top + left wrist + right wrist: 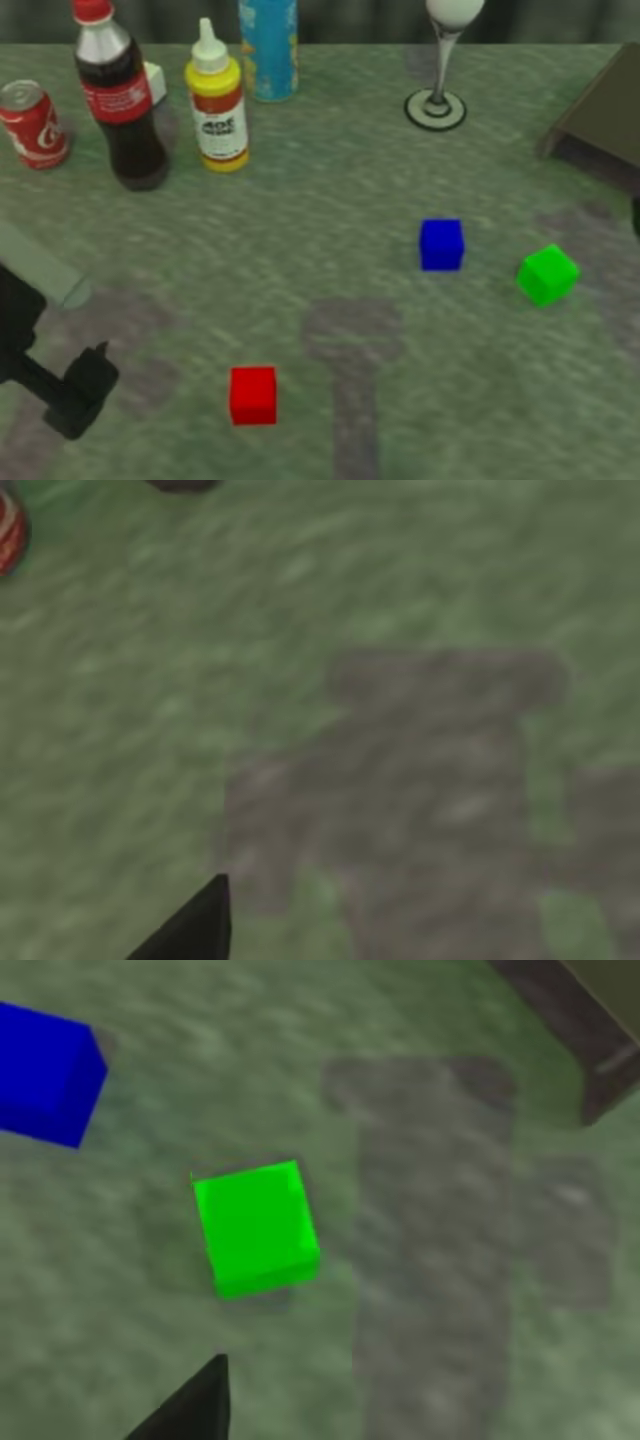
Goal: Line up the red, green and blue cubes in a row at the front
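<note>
Currently, the three cubes lie apart from one another on the green mottled bench [330,210]. Taking the blue cube [441,245] as the landmark: the green cube [547,275] sits near it on the right and slightly toward the front edge, turned at an angle to it; the red cube [253,395] sits well apart from it, to the left and much closer to the front edge. None of the cubes touch. The left gripper [80,395] is low at the left front of the bench, far left of the blue cube and to the left of the red cube, holding nothing; whether its fingers are apart or together cannot be told. The right arm is barely visible at the right edge of the top view, to the right of the blue cube; its wrist view looks down on the green cube with the blue cube close by, and the state of its gripper cannot be told. Behind the blue cube, along the rear edge, stand a soda can [33,124], a cola bottle [120,95], a yellow squeeze bottle [217,105], a blue canister [269,48] and a wine glass [440,60].
</note>
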### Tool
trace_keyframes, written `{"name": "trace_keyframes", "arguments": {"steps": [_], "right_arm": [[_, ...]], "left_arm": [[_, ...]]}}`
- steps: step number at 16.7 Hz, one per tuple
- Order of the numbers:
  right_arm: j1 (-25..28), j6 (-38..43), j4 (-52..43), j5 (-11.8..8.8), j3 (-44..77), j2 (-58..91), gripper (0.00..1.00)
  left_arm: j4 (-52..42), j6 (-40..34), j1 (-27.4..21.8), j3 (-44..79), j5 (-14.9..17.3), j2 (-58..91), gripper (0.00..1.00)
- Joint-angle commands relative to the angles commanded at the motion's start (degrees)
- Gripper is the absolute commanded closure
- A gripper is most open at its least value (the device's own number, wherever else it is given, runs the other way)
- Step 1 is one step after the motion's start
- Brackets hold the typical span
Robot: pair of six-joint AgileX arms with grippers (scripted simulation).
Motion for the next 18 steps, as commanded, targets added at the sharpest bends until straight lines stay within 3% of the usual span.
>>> {"name": "trace_keyframes", "arguments": {"steps": [4,9,13,18], "right_arm": [[2.88,-2.41,-11.92,0.00,16.04,21.90,0.00],[5.68,-4.73,-23.07,0.02,32.33,42.87,0.00],[6.91,-5.75,-27.62,0.05,39.75,51.60,0.00],[7.07,-5.88,-28.17,0.05,40.70,52.60,0.00]], "left_arm": [[11.08,-9.56,7.65,-13.95,-0.13,-19.83,0.00],[22.54,-19.21,13.70,-24.02,0.32,-35.81,0.00],[28.20,-23.96,15.99,-27.11,0.66,-42.86,0.00],[28.92,-24.56,16.21,-27.40,0.70,-43.90,0.00]]}}
